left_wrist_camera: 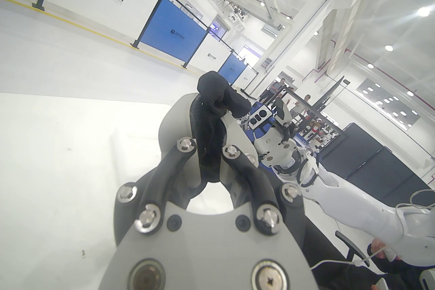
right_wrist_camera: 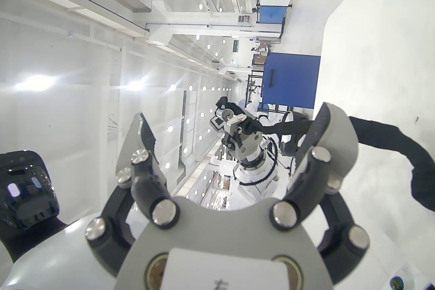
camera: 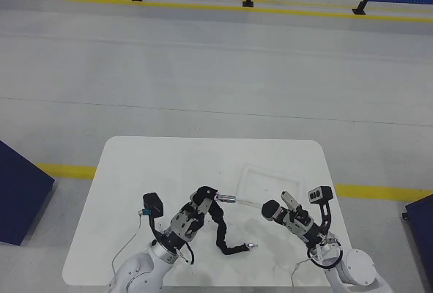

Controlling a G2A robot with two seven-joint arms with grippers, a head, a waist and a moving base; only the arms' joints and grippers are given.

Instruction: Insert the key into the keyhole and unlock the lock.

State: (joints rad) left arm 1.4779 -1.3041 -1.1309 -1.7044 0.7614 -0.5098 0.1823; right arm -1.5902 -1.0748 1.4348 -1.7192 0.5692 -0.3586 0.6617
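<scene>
Left gripper (left_wrist_camera: 209, 121) is pinching the black cable lock (left_wrist_camera: 217, 94), just left of the right gripper (right_wrist_camera: 232, 113), whose fingers are standing spread wide. How deep the silver key (right_wrist_camera: 237, 118) is sitting in the keyhole is hard to make out. The cable is trailing over the white table (camera: 165, 168), with grey factory floor (camera: 201, 73) stretching beyond.

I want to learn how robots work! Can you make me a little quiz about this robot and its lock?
1. True or false: the right gripper is shut.
2. What holds the black cable lock? A) the left gripper B) a person's hand C) nothing
3. Fill in: the lock's loose end lies on the white ____.
Key: 1 false; 2 A; 3 table.
</scene>
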